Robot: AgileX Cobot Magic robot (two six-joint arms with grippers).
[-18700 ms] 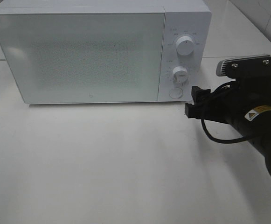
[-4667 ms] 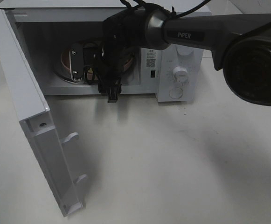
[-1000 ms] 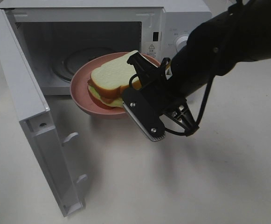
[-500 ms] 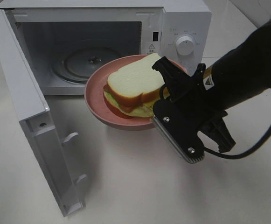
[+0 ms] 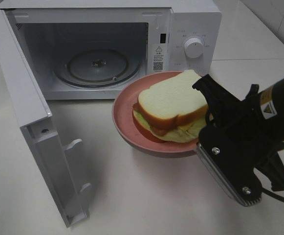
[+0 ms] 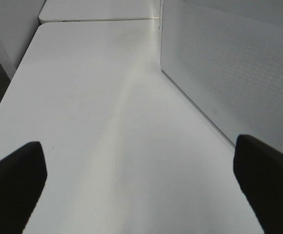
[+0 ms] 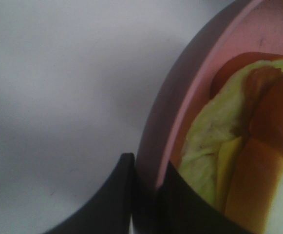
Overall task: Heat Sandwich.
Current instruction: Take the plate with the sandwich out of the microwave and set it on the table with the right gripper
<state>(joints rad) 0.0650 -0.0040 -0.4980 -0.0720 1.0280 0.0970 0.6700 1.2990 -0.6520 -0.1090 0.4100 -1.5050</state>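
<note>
yellow warning triangle sticker on right arm (image 5: 266, 108), microwave (image 5: 190, 29) labels illegible

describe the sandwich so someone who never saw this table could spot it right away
Find the white microwave with its door swung open. Just in front of it, the right gripper holds a round pink plate by its rim. The sandwich lies on that plate: pale bread with brown crust and yellow-green filling.

Kitchen-like test bench: microwave (image 5: 107, 49) on bare white table (image 5: 132, 196).
</note>
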